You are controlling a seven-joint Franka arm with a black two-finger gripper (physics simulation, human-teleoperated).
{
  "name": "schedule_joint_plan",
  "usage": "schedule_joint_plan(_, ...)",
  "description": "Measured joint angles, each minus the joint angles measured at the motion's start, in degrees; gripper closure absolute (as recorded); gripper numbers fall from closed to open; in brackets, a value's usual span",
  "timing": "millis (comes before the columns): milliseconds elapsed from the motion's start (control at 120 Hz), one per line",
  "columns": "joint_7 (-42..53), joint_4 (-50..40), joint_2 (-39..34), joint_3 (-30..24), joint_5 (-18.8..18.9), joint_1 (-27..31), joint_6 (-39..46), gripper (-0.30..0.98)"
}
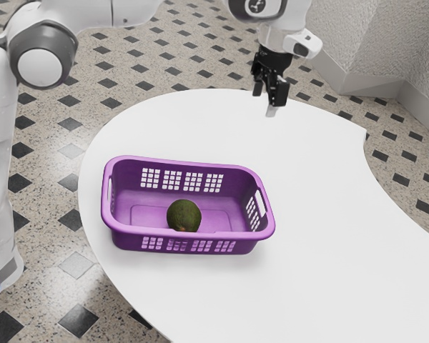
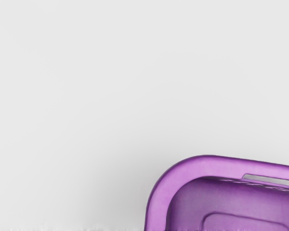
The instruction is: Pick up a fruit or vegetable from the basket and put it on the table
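From where I stand, taking twelve as the exterior view's top, a white table (image 1: 329,236) with a curved outline stands on a speckled stone floor (image 1: 57,153) patterned with dark diamonds. Pale, rough-textured walls (image 1: 407,43) meet in a corner toward two o'clock, with a plain grey skirting (image 1: 375,87) along their foot. The purple basket (image 1: 264,227) sits on the smooth tabletop, and the dark green avocado (image 1: 184,216) lies inside it, around the middle and a touch toward six. The white arm (image 1: 86,14) rises at nine o'clock and reaches across the far side. Its black gripper (image 1: 267,100) hangs well apart from the basket, at one o'clock from it — fingers spread, nothing between them. The wrist view takes in one rounded basket corner, a handle slot — and plain white tabletop around.
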Motion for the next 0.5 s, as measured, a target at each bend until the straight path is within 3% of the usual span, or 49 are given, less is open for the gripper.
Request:
schedule_joint_plan(267, -1.06, 4.2, -0.54, -2.22, 0.74, -1.22, -2.96, 0.01)
schedule_joint_plan(333, -0.45, -1.22, -1.78, -2.54, 1.48, -1.64, -3.86, 0.01)
schedule_joint_plan(425, 1.84, -13.96, -9.51, -3.0, 2.45, -1.03, -3.8, 0.01)
schedule_joint_plan(500, 4.29, -19.38, -13.04, -4.42, 2.4, 0.17, -3.41, 0.01)
